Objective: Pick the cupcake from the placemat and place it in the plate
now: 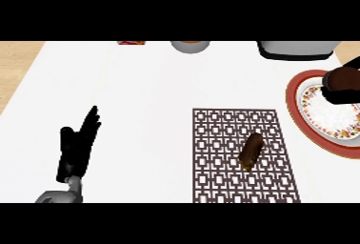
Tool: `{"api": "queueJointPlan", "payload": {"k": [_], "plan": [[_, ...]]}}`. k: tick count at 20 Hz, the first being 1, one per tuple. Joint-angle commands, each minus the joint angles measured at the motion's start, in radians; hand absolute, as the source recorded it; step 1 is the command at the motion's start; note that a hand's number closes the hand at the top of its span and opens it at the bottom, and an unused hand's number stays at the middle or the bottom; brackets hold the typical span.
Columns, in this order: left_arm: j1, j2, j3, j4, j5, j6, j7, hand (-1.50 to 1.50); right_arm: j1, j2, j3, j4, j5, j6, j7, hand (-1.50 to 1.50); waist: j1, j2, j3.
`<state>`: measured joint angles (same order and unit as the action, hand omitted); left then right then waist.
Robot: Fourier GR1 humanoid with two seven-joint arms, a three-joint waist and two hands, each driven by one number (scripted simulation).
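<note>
My right hand [345,88] is at the right edge, over the upper part of the red-rimmed plate [309,128]. Its fingers are curled round a dark brown cupcake [336,80], whose top shows plainly between them. I cannot tell whether the cupcake touches the plate. The brown patterned placemat [218,162] lies left of the plate, with an elongated brown item [251,151] lying near its middle. My left hand [77,147] rests open at the lower left, fingers up, well away from the mat.
Along the back edge stand a grey appliance [295,49], a grey bowl-like vessel [190,46] and a small red item [131,42]. Wooden floor [17,66] shows beyond the counter's left edge.
</note>
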<state>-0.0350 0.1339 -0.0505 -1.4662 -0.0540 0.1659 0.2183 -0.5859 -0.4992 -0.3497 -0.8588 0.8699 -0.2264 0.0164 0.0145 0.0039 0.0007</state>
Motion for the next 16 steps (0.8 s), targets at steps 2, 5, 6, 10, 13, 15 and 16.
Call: {"api": "queueJointPlan", "payload": {"k": [2,5,6,10,13,15,16], "plan": [[-0.008,-0.02,-0.001,0.019,-0.007,0.007,-0.015,0.0,-0.048,-0.067,-0.033,0.262,-0.014,0.011,-0.106,1.5,0.009,0.005,0.001],[-0.061,-0.042,-0.011,0.054,-0.023,0.025,0.003,0.0,-0.058,-0.097,-0.035,0.349,-0.034,0.098,-0.167,1.5,0.007,0.008,0.001],[0.005,-0.02,-0.03,-0.027,-0.021,-0.002,0.017,0.0,-0.089,-0.133,-0.042,0.411,-0.025,0.108,-0.177,1.5,0.021,0.008,0.002],[-0.029,-0.004,0.003,-0.021,-0.015,0.005,0.03,0.0,-0.104,-0.158,-0.016,0.509,-0.005,0.221,-0.175,1.5,0.021,0.008,0.002],[-0.048,-0.015,0.005,0.026,-0.011,-0.004,0.013,0.0,-0.098,-0.165,-0.023,0.594,-0.004,0.215,-0.258,-1.5,0.025,0.013,0.003],[-0.037,-0.022,-0.002,0.022,-0.024,0.005,-0.005,0.0,-0.132,-0.161,-0.011,0.597,-0.007,0.255,-0.317,-1.5,0.023,0.01,0.003],[-0.046,-0.034,0.003,0.041,-0.024,0.015,-0.005,0.0,-0.117,-0.177,-0.031,0.596,-0.032,0.261,-0.375,-1.5,0.015,0.008,0.002]]}}
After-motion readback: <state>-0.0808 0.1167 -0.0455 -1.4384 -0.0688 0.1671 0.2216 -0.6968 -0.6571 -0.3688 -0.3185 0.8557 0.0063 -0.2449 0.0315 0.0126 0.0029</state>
